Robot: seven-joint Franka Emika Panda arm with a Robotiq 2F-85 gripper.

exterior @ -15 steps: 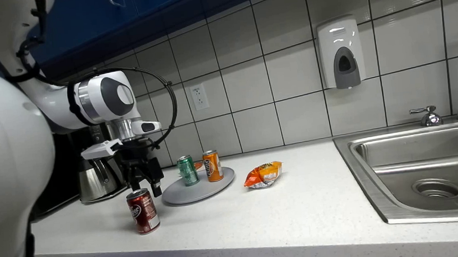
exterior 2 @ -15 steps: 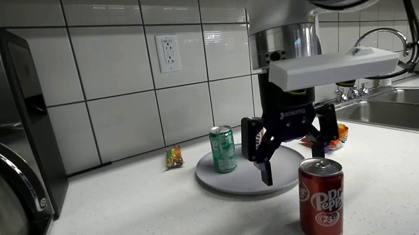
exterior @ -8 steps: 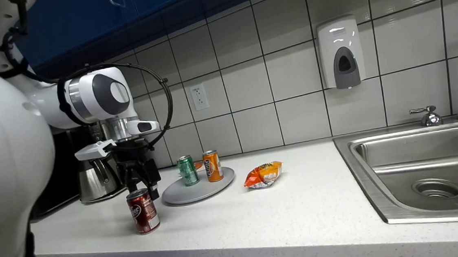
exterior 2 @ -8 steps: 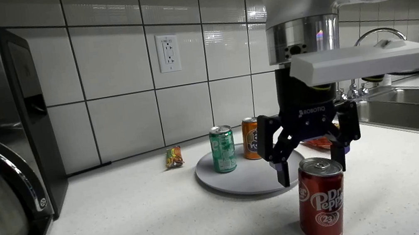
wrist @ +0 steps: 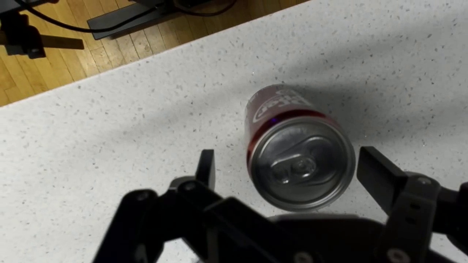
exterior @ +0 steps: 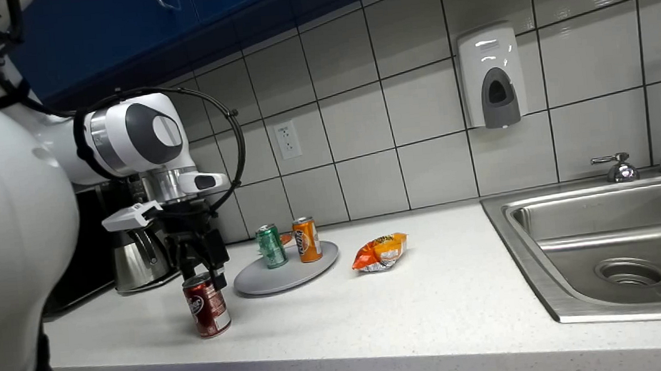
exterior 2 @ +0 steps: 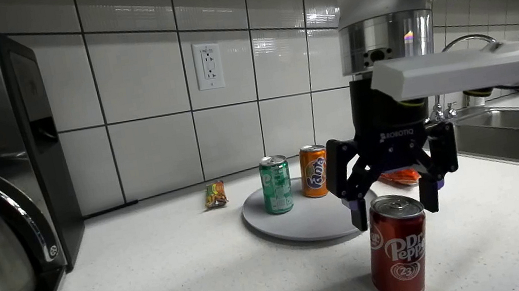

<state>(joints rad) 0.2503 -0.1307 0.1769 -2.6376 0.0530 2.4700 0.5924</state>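
While the Dr Pepper can (exterior 2: 400, 261) sits put, spread gripper (exterior 2: 394, 206) shifts onto its lid

Compared with a second back, the gripper has slid toward 4 o'clock in an exterior view; tips now flank the can top instead of sitting off to one side. Jaws spread wide, nothing pinched. Wrist view: fingers (wrist: 206, 166) at 9 and 3 o'clock of the lid, can between, not centred. 3 o'clock finger right by the rim (contact can't be told), 9 o'clock one clearly apart. Can upright on the countertop (exterior 2: 155, 276), near the front edge.

My read: lining up looks mostly done, grip not made. Tips seem about lid height only, and the lopsided gap suggests slightly off-centre placement.

Unmoved: gray plate (exterior 2: 313, 223) at 10 o'clock of the can in an exterior view, bearing green can (exterior 2: 276, 184) and orange Fanta can (exterior 2: 314, 173); small snack packet (exterior 2: 216, 194) off the plate's 10 o'clock there. Orange snack bag (exterior: 380, 252), apart from the plate, at its 3 o'clock in an exterior view.
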